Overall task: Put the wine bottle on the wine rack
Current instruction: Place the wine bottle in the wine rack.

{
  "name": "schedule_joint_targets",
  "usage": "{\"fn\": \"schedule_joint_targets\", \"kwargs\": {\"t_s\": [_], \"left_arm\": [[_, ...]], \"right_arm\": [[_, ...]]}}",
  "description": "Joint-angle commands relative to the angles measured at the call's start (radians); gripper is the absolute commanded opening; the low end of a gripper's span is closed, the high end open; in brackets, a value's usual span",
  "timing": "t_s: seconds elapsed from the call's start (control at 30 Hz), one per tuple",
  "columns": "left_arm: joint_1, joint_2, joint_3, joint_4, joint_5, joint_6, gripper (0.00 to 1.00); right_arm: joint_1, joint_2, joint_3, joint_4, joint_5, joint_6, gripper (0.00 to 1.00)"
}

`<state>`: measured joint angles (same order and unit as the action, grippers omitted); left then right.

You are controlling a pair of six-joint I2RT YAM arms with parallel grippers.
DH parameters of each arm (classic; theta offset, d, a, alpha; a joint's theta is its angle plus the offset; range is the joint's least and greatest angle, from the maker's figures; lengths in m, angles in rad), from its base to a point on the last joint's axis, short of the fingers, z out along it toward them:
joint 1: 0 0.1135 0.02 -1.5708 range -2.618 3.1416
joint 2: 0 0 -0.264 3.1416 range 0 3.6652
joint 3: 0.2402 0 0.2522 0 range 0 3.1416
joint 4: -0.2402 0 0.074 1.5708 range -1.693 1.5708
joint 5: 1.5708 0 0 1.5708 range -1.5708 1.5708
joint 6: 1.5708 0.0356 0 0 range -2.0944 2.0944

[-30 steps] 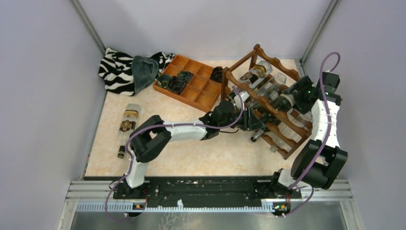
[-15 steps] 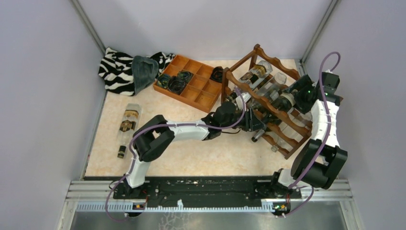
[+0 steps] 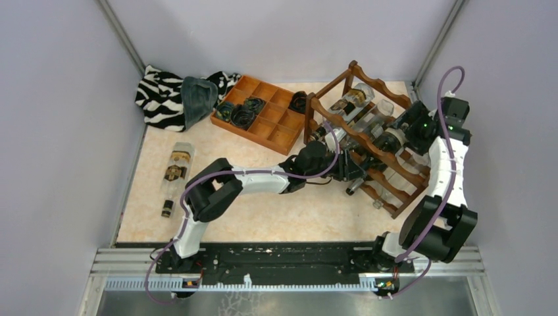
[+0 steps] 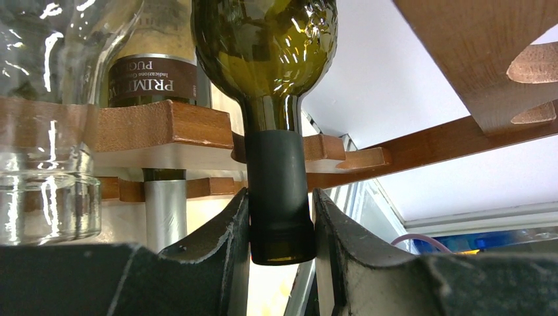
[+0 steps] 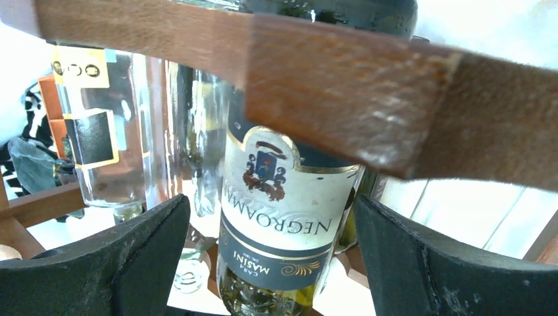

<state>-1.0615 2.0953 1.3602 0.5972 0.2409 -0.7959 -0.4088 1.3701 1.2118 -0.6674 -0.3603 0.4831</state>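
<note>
The wine rack (image 3: 389, 168), a reddish-brown wooden frame with wavy rails, stands at the right of the table with several bottles lying in it. In the left wrist view my left gripper (image 4: 279, 227) is shut on the dark-capped neck of a green wine bottle (image 4: 263, 46), which rests over a rack rail (image 4: 164, 125). From above, the left gripper (image 3: 347, 168) sits at the rack's near-left side. My right gripper (image 3: 406, 128) is at the rack's far-right side. It (image 5: 270, 217) stands open around a labelled bottle (image 5: 283, 197), with gaps on both sides, under a rail (image 5: 329, 92).
Another bottle (image 3: 176, 172) lies on the table at the left. An orange-brown compartment tray (image 3: 279, 138) and a zebra-striped cloth (image 3: 158, 99) sit at the back. A clear glass bottle (image 4: 46, 131) lies next to the held neck. Enclosure walls stand close behind the rack.
The right gripper's jaws have spread wider and the right wrist has barely moved. The left gripper keeps its hold on the neck.
</note>
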Motion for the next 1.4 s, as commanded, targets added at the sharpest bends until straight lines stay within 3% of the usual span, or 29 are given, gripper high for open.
{"fn": "schedule_joint_targets", "kwargs": {"t_s": [0.0, 0.3, 0.4, 0.6, 0.83, 1.0, 1.37], "left_arm": [[-0.014, -0.005, 0.06, 0.107, 0.019, 0.026, 0.0], [-0.014, 0.003, 0.068, 0.107, 0.032, 0.026, 0.0], [-0.014, 0.004, 0.068, 0.107, 0.032, 0.022, 0.01], [-0.014, 0.007, 0.065, 0.107, 0.028, 0.018, 0.02], [-0.014, 0.007, 0.059, 0.108, 0.017, 0.02, 0.05], [-0.014, 0.008, 0.055, 0.114, 0.012, 0.017, 0.06], [-0.014, 0.021, 0.069, 0.101, 0.006, 0.014, 0.08]], "right_arm": [[-0.008, -0.054, 0.082, 0.064, 0.0, -0.082, 0.92], [-0.007, -0.139, 0.155, -0.009, 0.014, -0.276, 0.9], [-0.008, -0.174, 0.209, -0.043, -0.037, -0.426, 0.89], [-0.007, -0.255, 0.28, -0.205, -0.282, -0.877, 0.9], [-0.007, -0.292, 0.292, -0.471, -0.405, -1.171, 0.92], [-0.007, -0.316, 0.249, -0.597, -0.372, -1.322, 0.9], [-0.006, -0.35, 0.125, -0.635, -0.262, -1.459, 0.64]]}}
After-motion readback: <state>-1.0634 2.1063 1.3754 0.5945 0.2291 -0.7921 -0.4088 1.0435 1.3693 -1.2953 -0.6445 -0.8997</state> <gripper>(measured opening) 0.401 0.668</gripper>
